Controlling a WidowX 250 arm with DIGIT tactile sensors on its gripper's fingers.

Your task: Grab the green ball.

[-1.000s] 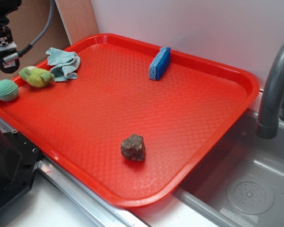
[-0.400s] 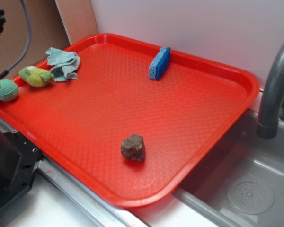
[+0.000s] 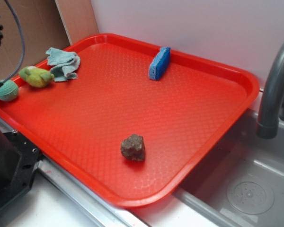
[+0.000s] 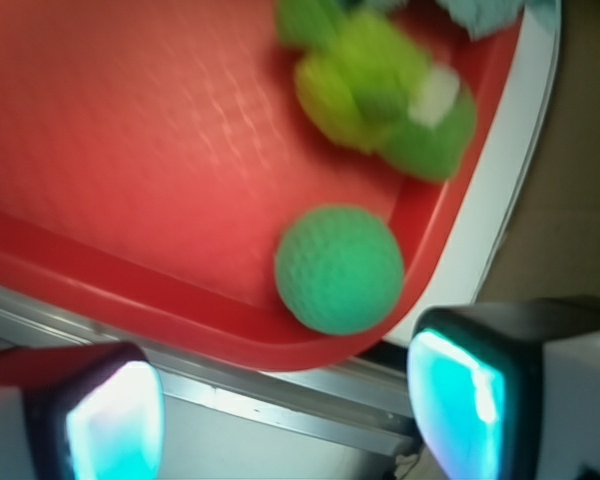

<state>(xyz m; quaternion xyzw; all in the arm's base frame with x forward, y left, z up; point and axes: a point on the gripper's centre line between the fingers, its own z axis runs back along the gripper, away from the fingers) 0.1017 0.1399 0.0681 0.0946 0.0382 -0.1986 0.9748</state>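
At the tray's far-left corner I see the green ball (image 3: 7,90) (image 4: 339,268), resting on the red tray (image 3: 180,123) against the rim; being round and dimpled, it has no long axis or heading I can name. Just beside it lies the yellow-green plush toy (image 3: 36,76), long axis running in from the tray's edge beside the pale teal rag (image 3: 63,63). A blue sponge (image 3: 159,63) stands on edge near the back rim, and a brown rock (image 3: 133,147) sits well apart toward the front. My pincer (image 4: 285,410) is spread wide, both fingers clear of the ball, holding nothing. A grey faucet (image 3: 274,90) stands over the sink at right.
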